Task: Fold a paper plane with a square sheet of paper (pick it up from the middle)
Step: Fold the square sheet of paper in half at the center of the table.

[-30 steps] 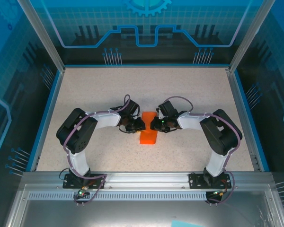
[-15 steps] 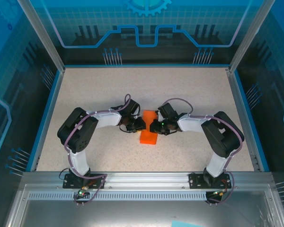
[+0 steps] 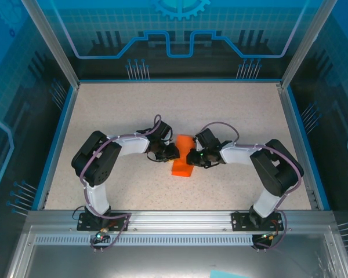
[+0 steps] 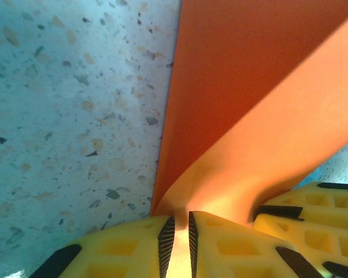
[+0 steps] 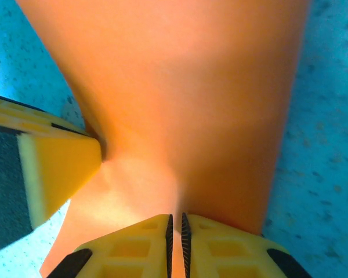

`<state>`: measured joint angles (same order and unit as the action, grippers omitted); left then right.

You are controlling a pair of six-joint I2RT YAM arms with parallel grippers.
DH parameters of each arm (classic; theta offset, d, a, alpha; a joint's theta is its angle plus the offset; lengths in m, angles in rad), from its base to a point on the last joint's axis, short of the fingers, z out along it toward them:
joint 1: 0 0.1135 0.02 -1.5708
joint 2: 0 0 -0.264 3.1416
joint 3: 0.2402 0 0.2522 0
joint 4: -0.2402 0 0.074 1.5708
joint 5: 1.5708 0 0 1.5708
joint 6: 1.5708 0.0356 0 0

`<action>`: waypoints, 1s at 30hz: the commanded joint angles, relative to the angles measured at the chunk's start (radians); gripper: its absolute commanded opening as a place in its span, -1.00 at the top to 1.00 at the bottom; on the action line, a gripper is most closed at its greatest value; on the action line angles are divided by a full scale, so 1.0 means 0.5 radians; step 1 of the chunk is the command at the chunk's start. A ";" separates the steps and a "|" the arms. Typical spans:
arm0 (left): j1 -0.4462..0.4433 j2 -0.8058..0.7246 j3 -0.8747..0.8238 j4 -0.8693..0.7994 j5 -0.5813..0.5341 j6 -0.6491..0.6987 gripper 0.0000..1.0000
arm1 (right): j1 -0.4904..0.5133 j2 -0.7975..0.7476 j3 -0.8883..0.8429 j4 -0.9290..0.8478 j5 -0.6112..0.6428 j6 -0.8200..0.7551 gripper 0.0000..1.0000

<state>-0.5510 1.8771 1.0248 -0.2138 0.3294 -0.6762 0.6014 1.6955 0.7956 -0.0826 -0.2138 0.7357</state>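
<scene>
The paper plane [image 3: 183, 161] is lying at the middle of the speckled bench [image 3: 122, 116], well apart from all four edges, with its long axis running from near edge to far edge. The left gripper [image 3: 173, 152] is pinching its left edge, jaws narrowed onto the orange sheet. The right gripper [image 3: 191, 157] is pinching the right edge likewise. The grippers are facing each other across the paper, close together. Blue panels [image 3: 180, 35] are enclosing the bench.

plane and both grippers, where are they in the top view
plane [image 3: 181, 168], top view, its near end
left gripper [image 3: 175, 153], top view, between its fingers
right gripper [image 3: 190, 157], top view, between its fingers
</scene>
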 commanded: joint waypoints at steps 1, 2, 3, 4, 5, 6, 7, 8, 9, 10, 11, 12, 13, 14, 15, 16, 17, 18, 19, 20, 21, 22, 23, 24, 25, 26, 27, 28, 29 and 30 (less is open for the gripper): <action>-0.011 0.207 -0.089 -0.246 -0.219 0.056 0.58 | -0.037 -0.041 -0.067 -0.219 0.106 -0.071 0.68; -0.010 0.210 -0.087 -0.249 -0.218 0.060 0.58 | -0.049 -0.040 -0.072 -0.224 0.108 -0.078 0.68; -0.010 0.210 -0.083 -0.253 -0.219 0.061 0.58 | -0.056 -0.043 -0.077 -0.218 0.096 -0.079 0.68; -0.011 0.210 -0.080 -0.254 -0.220 0.064 0.58 | -0.062 -0.056 -0.078 -0.212 0.081 -0.078 0.68; -0.009 0.212 -0.077 -0.259 -0.219 0.063 0.58 | -0.063 -0.085 -0.063 -0.217 0.064 -0.076 0.68; -0.011 0.210 -0.076 -0.262 -0.214 0.063 0.58 | -0.062 -0.122 -0.047 -0.220 0.039 -0.070 0.68; -0.012 0.210 -0.074 -0.260 -0.213 0.060 0.58 | -0.056 -0.156 -0.030 -0.221 0.011 -0.060 0.68; -0.012 0.210 -0.074 -0.260 -0.209 0.059 0.58 | -0.053 -0.193 -0.011 -0.217 -0.028 -0.046 0.68; -0.009 0.207 -0.074 -0.265 -0.210 0.061 0.58 | -0.045 -0.219 0.004 -0.200 -0.074 -0.026 0.68; -0.011 0.207 -0.071 -0.266 -0.207 0.063 0.58 | -0.036 -0.227 0.017 -0.176 -0.114 -0.011 0.68; -0.011 0.210 -0.068 -0.269 -0.207 0.067 0.58 | -0.023 -0.220 0.029 -0.152 -0.161 0.011 0.68; -0.010 0.210 -0.062 -0.272 -0.209 0.068 0.58 | -0.006 -0.200 0.041 -0.137 -0.184 0.022 0.68; -0.010 0.210 -0.062 -0.275 -0.208 0.068 0.58 | 0.012 -0.179 0.047 -0.120 -0.197 0.033 0.68; -0.011 0.210 -0.061 -0.270 -0.208 0.069 0.58 | 0.026 -0.151 0.055 -0.099 -0.206 0.042 0.68; -0.012 0.212 -0.059 -0.269 -0.203 0.068 0.58 | 0.037 -0.126 0.056 -0.075 -0.219 0.051 0.68; -0.009 0.214 -0.056 -0.270 -0.202 0.069 0.58 | 0.043 -0.088 0.057 -0.052 -0.235 0.062 0.68; -0.010 0.218 -0.056 -0.270 -0.202 0.072 0.58 | 0.054 -0.055 0.068 -0.041 -0.243 0.063 0.68; -0.010 0.221 -0.052 -0.271 -0.201 0.073 0.58 | 0.060 -0.035 0.071 -0.040 -0.237 0.058 0.69; -0.009 0.224 -0.052 -0.275 -0.199 0.077 0.58 | 0.063 -0.015 0.071 -0.050 -0.227 0.046 0.69; -0.011 0.225 -0.049 -0.278 -0.199 0.080 0.58 | 0.061 0.000 0.069 -0.066 -0.214 0.032 0.69; -0.011 0.225 -0.047 -0.284 -0.201 0.086 0.58 | 0.058 0.010 0.062 -0.083 -0.197 0.016 0.69; -0.010 0.225 -0.046 -0.290 -0.204 0.091 0.58 | 0.063 0.020 0.052 -0.100 -0.181 0.000 0.69; -0.009 0.225 -0.046 -0.293 -0.202 0.094 0.58 | 0.058 0.030 0.043 -0.113 -0.171 -0.012 0.69; -0.011 0.225 -0.046 -0.292 -0.204 0.096 0.58 | 0.058 0.038 0.032 -0.116 -0.166 -0.021 0.69; -0.012 0.227 -0.046 -0.293 -0.206 0.096 0.58 | 0.058 0.044 0.023 -0.119 -0.167 -0.030 0.69; -0.009 0.231 -0.048 -0.294 -0.211 0.099 0.58 | 0.057 0.051 0.018 -0.123 -0.178 -0.038 0.69; -0.012 0.236 -0.043 -0.297 -0.214 0.100 0.58 | 0.059 0.048 0.008 -0.120 -0.187 -0.043 0.69; -0.012 0.240 -0.043 -0.298 -0.216 0.100 0.58 | 0.064 0.048 -0.003 -0.122 -0.191 -0.048 0.69; -0.011 0.246 -0.039 -0.302 -0.215 0.104 0.58 | 0.064 0.041 -0.010 -0.134 -0.192 -0.061 0.69; -0.011 0.249 -0.037 -0.307 -0.220 0.102 0.58 | 0.067 0.035 -0.021 -0.153 -0.193 -0.071 0.68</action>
<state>-0.5510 1.8919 1.0527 -0.2504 0.3340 -0.6506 0.6231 1.7050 0.8108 -0.1158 -0.2966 0.7288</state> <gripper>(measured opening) 0.212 0.158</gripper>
